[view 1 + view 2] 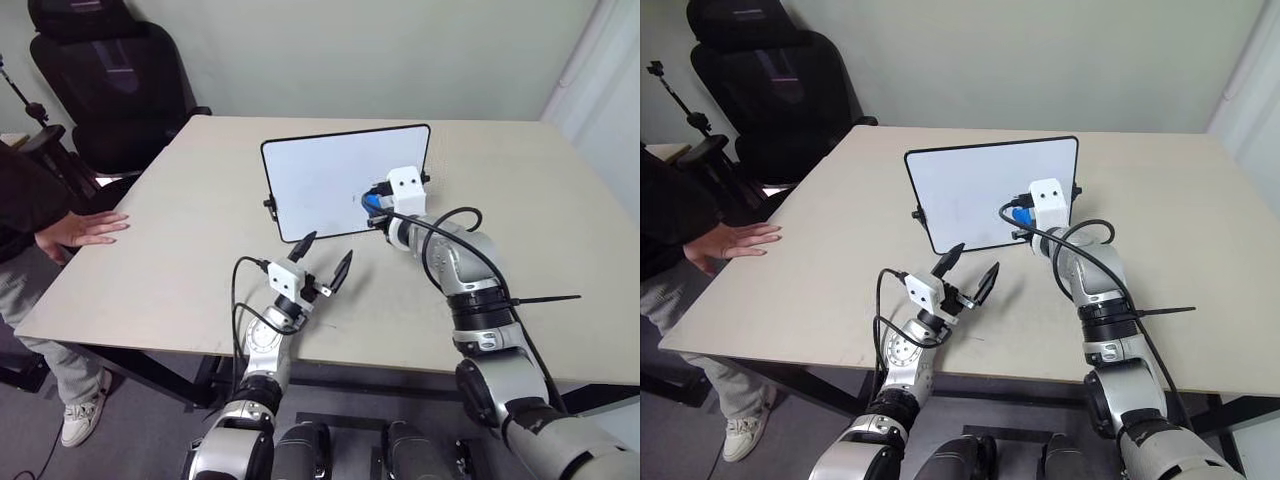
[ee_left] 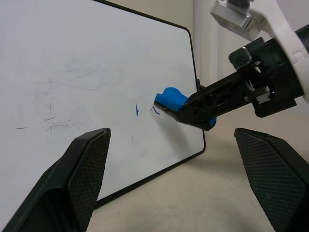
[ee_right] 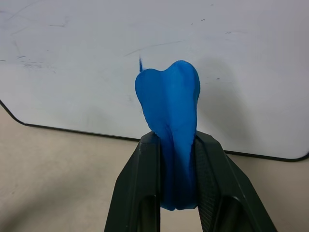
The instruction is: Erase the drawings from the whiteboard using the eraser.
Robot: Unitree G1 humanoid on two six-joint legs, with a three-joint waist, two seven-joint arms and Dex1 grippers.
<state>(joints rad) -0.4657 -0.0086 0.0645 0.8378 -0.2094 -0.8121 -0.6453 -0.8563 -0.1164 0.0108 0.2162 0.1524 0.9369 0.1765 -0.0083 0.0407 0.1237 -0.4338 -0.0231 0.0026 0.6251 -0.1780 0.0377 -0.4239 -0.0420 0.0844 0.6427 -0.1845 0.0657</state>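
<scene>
Here, mid-wipe, the right claw (image 3: 176, 145) pinches the blue eraser (image 3: 169, 104) against the whiteboard (image 1: 320, 180), faint drawings (image 2: 137, 110) just beside its tip, needing another sideways pass; left claw (image 1: 322, 262) gapes empty.

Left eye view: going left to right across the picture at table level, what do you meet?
Person's hand → left hand → eraser held against the whiteboard → right hand.
</scene>
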